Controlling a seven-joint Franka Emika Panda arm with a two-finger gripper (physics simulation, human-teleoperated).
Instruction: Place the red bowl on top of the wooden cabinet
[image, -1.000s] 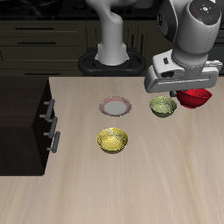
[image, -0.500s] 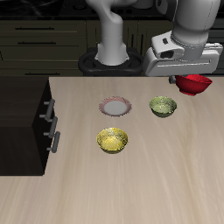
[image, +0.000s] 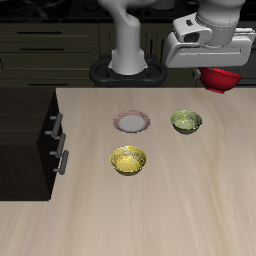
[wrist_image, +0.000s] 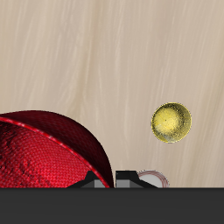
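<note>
My gripper (image: 217, 70) is shut on the rim of the red bowl (image: 222, 79) and holds it high above the table's back edge, beyond the olive-green bowl. In the wrist view the red bowl (wrist_image: 44, 153) hangs tilted beside my gripper (wrist_image: 109, 180), with the tabletop far below. The wooden cabinet (image: 25, 130), dark with three silver bar handles, stands at the opposite side of the table, and its flat top is bare. The hand's body hides most of the fingers in the exterior view.
An olive-green bowl (image: 186, 121) and a small white plate (image: 132, 122) sit mid-table. A yellow bowl (image: 128, 160) sits nearer the front edge and also shows in the wrist view (wrist_image: 171, 122). The robot's base (image: 127, 60) stands at the back.
My gripper has risen steadily with the red bowl in it, from just above the table beside the olive-green bowl to well above it. Nothing else has moved.
</note>
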